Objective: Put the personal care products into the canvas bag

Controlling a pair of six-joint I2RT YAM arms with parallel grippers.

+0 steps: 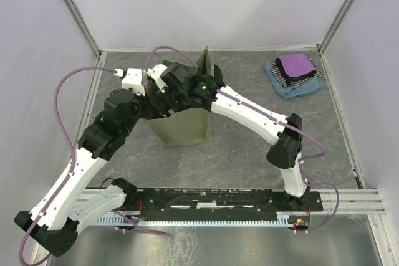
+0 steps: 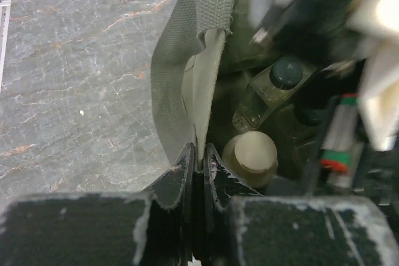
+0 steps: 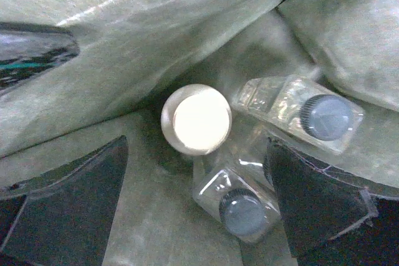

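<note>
Pinching left gripper [image 2: 198, 160]: clamped tight on canvas bag [image 1: 184, 126] rim.
Right gripper [image 3: 196, 200]: jaws spread, down inside bag.
Jar [image 3: 196, 119], bottle [image 3: 318, 116], second bottle [image 3: 240, 210]: bag floor, caps up, second between right jaws.

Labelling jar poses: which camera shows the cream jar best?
Right wrist: it looks straight down into the bag, with the cream jar centred and unblocked. Left wrist shows the jar too, its lower left edge behind the left gripper. In the top view the bag and the arms hide it.
</note>
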